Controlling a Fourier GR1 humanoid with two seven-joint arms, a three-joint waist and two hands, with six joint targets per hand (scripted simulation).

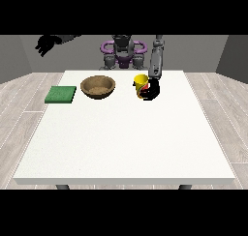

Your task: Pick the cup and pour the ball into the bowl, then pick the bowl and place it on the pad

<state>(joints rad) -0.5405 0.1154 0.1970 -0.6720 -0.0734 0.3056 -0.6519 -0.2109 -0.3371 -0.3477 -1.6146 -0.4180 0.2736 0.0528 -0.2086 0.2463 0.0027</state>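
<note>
A yellow cup [140,81] stands upright on the white table [126,133], right of centre near the far edge. The hand at the view's right [151,90] is at the cup's right side, its black fingers curled against the cup's lower part. The ball is hidden from this view. A brown wooden bowl [98,86] sits to the left of the cup, apart from it. A green pad [61,94] lies flat at the table's left edge. The hand at the view's left [46,44] is raised high off the table, beyond its far left corner, fingers relaxed.
The robot's torso [123,51] stands behind the table's far edge. A forearm [156,61] comes straight down from the shoulder to the cup. Wooden floor surrounds the table.
</note>
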